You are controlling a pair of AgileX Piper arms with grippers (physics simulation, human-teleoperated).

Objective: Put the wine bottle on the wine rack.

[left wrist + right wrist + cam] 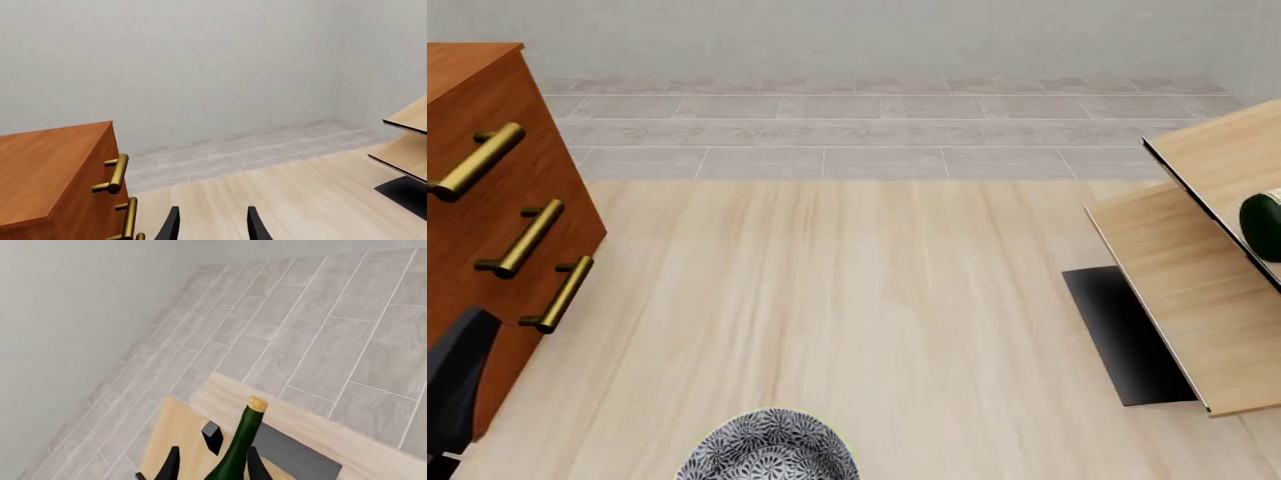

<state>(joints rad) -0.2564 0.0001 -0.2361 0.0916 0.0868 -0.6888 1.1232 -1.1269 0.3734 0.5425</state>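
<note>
Wine bottle point(239, 450), dark green glass, tan cork: at the surface's right edge over the pale wood slanted-panel wine rack point(1201, 270), right end effector point(212, 465) open round its body. Heavy, rigid, slick, breakable; body grip suits. Left end effector point(212, 224) released, empty.

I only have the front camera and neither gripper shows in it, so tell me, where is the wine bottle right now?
Observer: In the right wrist view, the wine bottle runs up between the fingers of the right gripper, with its cork end pointing away from the camera.
Operator: Is it clamped?
Observer: No. The right gripper is open, with its fingers on either side of the bottle.
Operator: And the left gripper?
Observer: The left gripper is open and holds nothing. The cabinet and the wine rack are on either side of its view.
</note>
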